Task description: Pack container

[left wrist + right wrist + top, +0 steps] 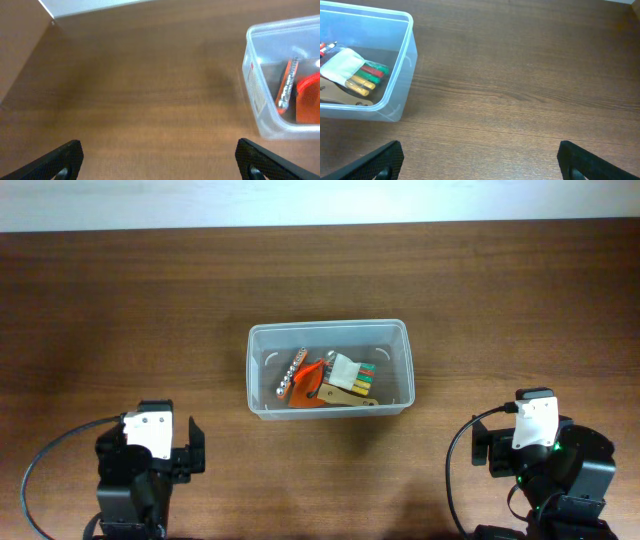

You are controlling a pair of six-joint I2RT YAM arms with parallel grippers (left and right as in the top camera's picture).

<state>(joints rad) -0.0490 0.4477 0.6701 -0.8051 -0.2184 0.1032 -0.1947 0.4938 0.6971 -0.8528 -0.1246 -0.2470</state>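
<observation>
The clear plastic container [263, 345] stands at the middle of the table. It holds an orange tool [312, 383], a strip of metal sockets [290, 376] and a pack of coloured-handled tools [352, 377]. It also shows at the right of the left wrist view [253, 80] and at the left of the right wrist view [402, 80]. My left gripper [159, 159] is open and empty over bare table, left of the container. My right gripper [480, 160] is open and empty over bare table, right of the container.
The wooden table's far edge [320, 228] meets a white surface at the back. My left arm [148, 455] sits at the front left and my right arm [540, 445] at the front right.
</observation>
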